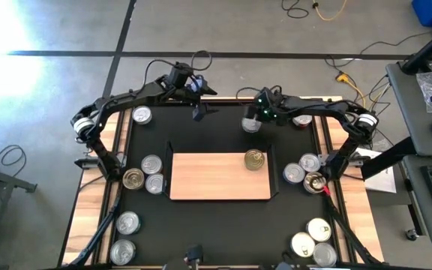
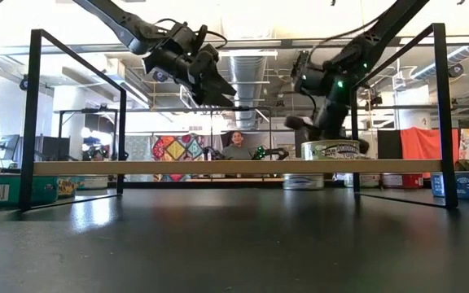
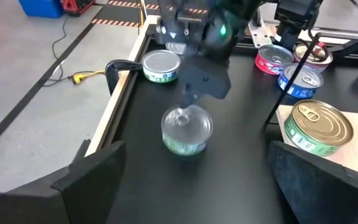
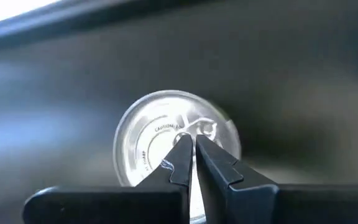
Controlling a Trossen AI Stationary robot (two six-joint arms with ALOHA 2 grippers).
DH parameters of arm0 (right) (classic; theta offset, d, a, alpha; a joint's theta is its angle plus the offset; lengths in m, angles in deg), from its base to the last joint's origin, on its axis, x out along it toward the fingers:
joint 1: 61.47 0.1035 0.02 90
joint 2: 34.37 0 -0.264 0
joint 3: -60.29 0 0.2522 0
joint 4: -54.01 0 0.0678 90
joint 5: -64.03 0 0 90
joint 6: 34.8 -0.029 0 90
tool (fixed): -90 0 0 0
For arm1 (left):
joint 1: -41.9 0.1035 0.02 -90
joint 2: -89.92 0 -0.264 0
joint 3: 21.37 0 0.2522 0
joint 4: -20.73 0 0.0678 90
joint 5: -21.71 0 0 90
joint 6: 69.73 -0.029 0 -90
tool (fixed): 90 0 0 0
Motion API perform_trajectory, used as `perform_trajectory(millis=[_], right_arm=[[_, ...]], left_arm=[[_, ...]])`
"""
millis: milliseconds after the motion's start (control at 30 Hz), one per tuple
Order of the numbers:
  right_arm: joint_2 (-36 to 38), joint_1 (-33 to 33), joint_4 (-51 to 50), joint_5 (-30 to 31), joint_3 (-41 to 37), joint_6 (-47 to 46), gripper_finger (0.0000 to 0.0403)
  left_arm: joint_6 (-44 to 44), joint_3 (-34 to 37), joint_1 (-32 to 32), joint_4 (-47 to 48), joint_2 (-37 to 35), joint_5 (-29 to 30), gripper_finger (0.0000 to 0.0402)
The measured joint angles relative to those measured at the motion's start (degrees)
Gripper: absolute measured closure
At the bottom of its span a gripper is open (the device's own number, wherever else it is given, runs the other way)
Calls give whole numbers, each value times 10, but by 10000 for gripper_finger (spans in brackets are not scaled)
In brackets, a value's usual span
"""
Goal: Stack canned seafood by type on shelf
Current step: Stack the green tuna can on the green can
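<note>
Right gripper (image 4: 188,146) sits directly over a silver can (image 1: 252,124) on the mat behind the shelf (image 1: 201,180), jaws together, not holding it; likely lining up. One gold can (image 1: 255,159) on the shelf. Left gripper (image 1: 199,112) waits nearby, jaws apart.

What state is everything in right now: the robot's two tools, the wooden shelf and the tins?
Left tool: open, empty, raised above the mat behind the shelf.
Right tool: shut, tips directly above a silver-topped can, holding nothing.
Silver-topped can: upright on the black mat, behind the shelf.
Shelf: holds one can only.
Gold-topped can: upright on the shelf, unstacked.
</note>
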Motion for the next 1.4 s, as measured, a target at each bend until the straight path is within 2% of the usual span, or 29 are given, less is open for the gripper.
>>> perform_trajectory(millis=[200, 367, 533, 800, 1033, 1233, 1400], right_arm=[[2, -24, -125, 58, 46, 67, 390], [-14, -34, -129, 51, 35, 79, 390], [-53, -26, -108, 12, 36, 74, 390], [-91, -11, -95, -6, 55, 86, 390], [-121, -8, -10, -74, 58, 105, 390], [-159, 4, 44, -106, 66, 105, 390], [-166, 18, 59, -104, 77, 118, 390]], left_arm=[[-4, 2, 0, 20, 1, 5, 25], [-24, 16, 0, 22, 26, 11, 25], [-36, 17, 0, -3, 68, 9, 25], [-50, 11, 0, -8, 129, 4, 25], [-77, 11, -2, -17, 158, 5, 25], [-89, 11, -10, -30, 172, 7, 25], [-136, 11, -35, -22, 176, 61, 25]])
